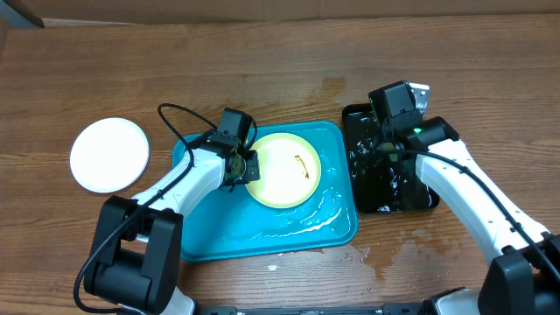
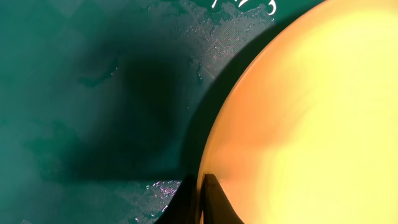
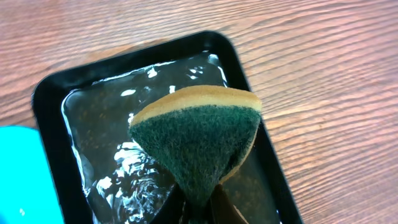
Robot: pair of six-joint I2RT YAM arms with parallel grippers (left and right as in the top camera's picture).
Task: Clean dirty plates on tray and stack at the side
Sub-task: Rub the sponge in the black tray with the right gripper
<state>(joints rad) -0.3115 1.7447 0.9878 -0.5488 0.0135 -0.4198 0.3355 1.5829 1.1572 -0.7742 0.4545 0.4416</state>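
Pinched tight in the right claw (image 3: pixel 202 208), a green-faced sponge (image 3: pixel 199 137) hangs over the black tray (image 3: pixel 56 93), which holds a shallow film of water; whether the sponge touches it I cannot tell. Across the way the left claw (image 2: pixel 199 186) is closed on the rim of the yellow plate (image 2: pixel 311 124), which sits in the blue tray (image 2: pixel 74 93) with a brown smear (image 1: pixel 302 164) on its face. One white plate (image 1: pixel 109 155) lies off to the left on the surface (image 1: pixel 262 61), looking clean. My guess is that the scrub of the yellow plate is the step in hand: the sponge needs carrying over to the smear while the left side steadies the plate. No third plate is in sight. Both claws show only their tips up close, and the dark shadow under the gripped rim hints at a lift I can't confirm.
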